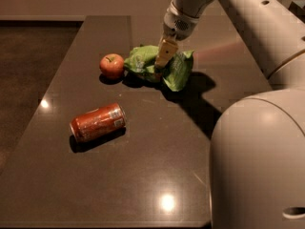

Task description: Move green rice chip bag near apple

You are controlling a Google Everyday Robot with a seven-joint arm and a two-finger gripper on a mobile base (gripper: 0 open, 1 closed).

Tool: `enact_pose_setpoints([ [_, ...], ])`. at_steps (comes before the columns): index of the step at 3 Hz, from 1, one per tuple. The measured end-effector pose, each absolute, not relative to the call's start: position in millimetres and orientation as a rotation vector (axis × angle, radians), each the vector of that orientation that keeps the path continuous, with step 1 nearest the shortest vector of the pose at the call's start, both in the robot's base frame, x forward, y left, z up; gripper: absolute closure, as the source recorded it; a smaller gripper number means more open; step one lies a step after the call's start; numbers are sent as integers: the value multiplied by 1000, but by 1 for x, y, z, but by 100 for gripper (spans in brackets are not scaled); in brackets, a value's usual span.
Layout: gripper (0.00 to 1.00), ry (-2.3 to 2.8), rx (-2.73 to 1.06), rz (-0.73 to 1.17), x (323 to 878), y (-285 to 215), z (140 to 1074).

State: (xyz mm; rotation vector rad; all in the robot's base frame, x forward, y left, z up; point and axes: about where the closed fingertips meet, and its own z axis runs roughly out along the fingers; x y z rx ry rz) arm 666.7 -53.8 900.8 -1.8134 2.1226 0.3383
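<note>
The green rice chip bag (177, 69) is a crinkly light-green foil bag on the dark table, its left end close beside the apple. The apple (111, 65) is small, red-orange, with a short stem, just left of the bag. My gripper (159, 67) reaches down from the upper right onto the middle of the bag, its tan fingers (165, 52) opening on the bag's foil. The bag's middle is hidden behind the fingers.
An orange-red soda can (97, 122) lies on its side in front of the apple, nearer the camera. The dark table (157, 166) has its left edge running diagonally along the floor. My white arm and base (259, 142) fill the right side.
</note>
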Motion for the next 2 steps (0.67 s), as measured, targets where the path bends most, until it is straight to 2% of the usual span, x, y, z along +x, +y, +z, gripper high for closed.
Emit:
enact_pose_setpoints([
  [1, 15, 2113, -1802, 334, 672, -50, 899],
  [2, 0, 2106, -1795, 331, 676, -47, 897],
])
